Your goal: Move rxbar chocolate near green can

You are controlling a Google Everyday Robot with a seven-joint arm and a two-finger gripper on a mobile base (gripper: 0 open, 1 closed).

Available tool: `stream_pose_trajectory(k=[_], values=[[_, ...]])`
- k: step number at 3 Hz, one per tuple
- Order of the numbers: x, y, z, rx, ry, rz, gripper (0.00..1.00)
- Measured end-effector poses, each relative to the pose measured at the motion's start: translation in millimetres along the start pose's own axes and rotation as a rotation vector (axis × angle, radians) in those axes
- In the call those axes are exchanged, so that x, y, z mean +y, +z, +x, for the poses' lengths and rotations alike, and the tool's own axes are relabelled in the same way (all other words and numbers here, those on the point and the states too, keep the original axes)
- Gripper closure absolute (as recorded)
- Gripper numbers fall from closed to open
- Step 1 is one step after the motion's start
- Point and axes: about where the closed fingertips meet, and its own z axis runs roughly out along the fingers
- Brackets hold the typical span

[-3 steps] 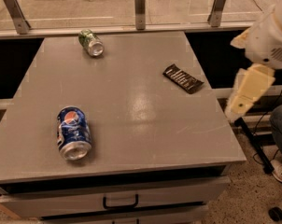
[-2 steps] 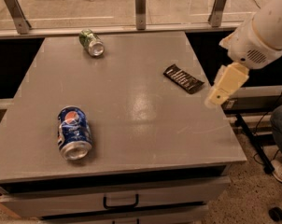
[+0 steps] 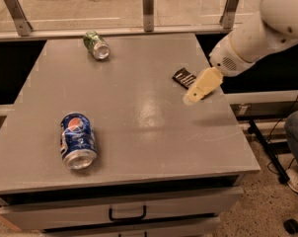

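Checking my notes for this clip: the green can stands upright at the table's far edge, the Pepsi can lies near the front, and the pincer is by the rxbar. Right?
Not quite. The camera view shows the green can lying on its side at the far edge, not upright. The rest holds: the Pepsi can lies near the front, and the pincer is by the rxbar chocolate.

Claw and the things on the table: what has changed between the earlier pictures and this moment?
The claw moved left, from beyond the right edge of the table to over it, and now hides the right end of the rxbar chocolate. It does not touch the bar. The bar, the green can and the Pepsi can stayed where they lay.
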Motion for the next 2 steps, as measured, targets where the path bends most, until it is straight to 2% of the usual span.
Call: stream_pose_trajectory(k=[1,2], values=[[-11.8,32.3,-0.2,-0.020,0.061,-0.020,0.00],[-20.8,54.0,6.1,-0.031,0.089,-0.029,0.18]])
